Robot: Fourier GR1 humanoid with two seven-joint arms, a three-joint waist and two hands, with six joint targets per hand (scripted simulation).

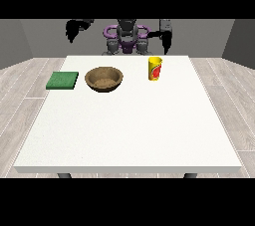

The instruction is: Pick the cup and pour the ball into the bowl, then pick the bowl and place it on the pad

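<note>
The white table [129, 130] fills most of the view, and the robot [127, 38] stands behind its far edge, small at the top. Three things are on the far part of the table, in a rough row from left to right.

At the left lies the green pad [63, 80], flat and square, close to the table's left edge. Just to the right of it stands the brown bowl [103, 78], upright, with its opening up. The pad and the bowl are near each other but do not touch. More to the right, apart from the bowl, stands the yellow cup [155, 67] with a red mark on its side. It is upright and a little farther from the camera than the bowl. The inside of the cup is not visible, so I cannot tell if the ball is in it.

The hand at the view's left [73, 30] hangs in the air beyond the far left corner of the table and holds nothing. The hand at the view's right [166, 41] also hangs in the air, behind and slightly to the right of the cup, with its fingers pointing down. It does not touch the cup. How the fingers of each hand lie, spread or closed, I cannot tell.
</note>
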